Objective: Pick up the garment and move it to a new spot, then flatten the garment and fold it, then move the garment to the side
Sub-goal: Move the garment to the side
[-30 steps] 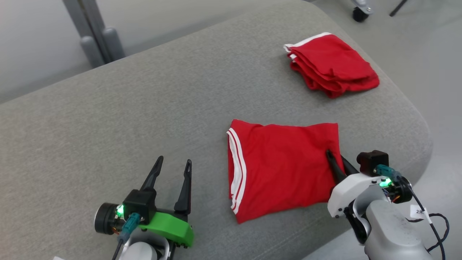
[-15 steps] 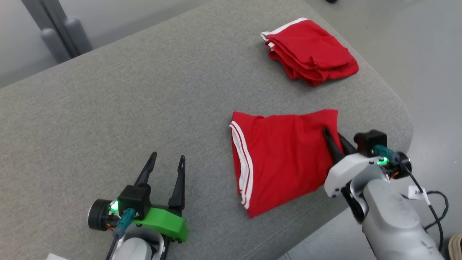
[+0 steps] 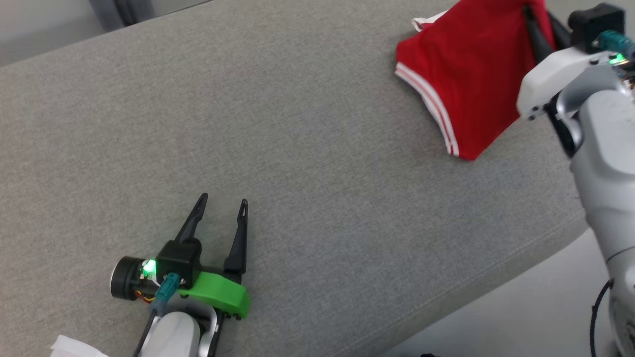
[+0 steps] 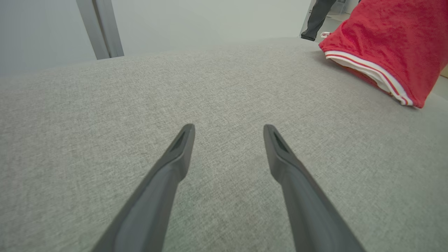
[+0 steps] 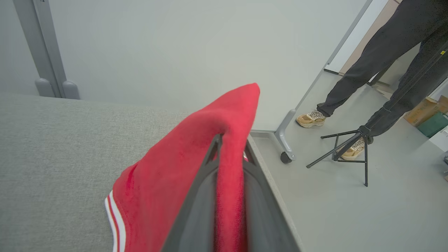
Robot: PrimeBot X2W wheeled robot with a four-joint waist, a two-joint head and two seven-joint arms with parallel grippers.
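Garment point(image 3: 461, 74) has risen, pinched in right claw point(image 5: 232, 141); left claw point(image 3: 223, 199) gapes empty.

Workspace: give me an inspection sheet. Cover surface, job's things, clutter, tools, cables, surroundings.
Surface: grey cushion, woven fabric, no stains seen.
Job's things: red garment with white-striped hem, pinched at one edge and hanging over the cushion's right end; its lowest corner looks to touch the cushion.
Clutter: white scrap at the head view's lower left corner.
Tools: left tool open, holding nothing, low over the cushion; right tool shut on the garment.
Cables: teal-plug cable at the left wrist; black cable beside the right arm.
Surroundings: person's legs, tripod and caster frame on the floor; grey post behind the cushion.
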